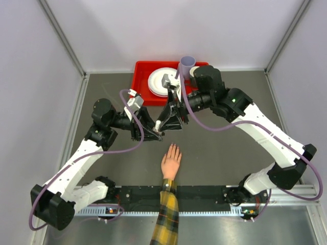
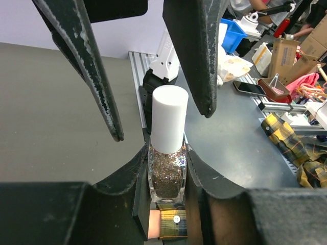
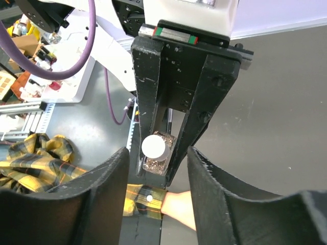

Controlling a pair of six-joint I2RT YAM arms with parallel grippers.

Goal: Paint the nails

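Though not yet uncapped, sits upright in the left gripper (image 1: 158, 135), clamped tight on the polish bottle (image 2: 167, 178). Rightward, right gripper (image 1: 166, 124) fingers apart, straddling the white cap (image 2: 168, 120) without contact. Looks like uncapping; next calls for pinching squarely, then twisting. Below, nails (image 1: 173, 147) waiting on the hand (image 1: 171, 164), flat on the table (image 1: 230, 153).

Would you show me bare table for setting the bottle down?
Bare table: right of the hand, inside the bent right arm, and left of the red tray. Crowded beyond it, where left gripper and right gripper meet.
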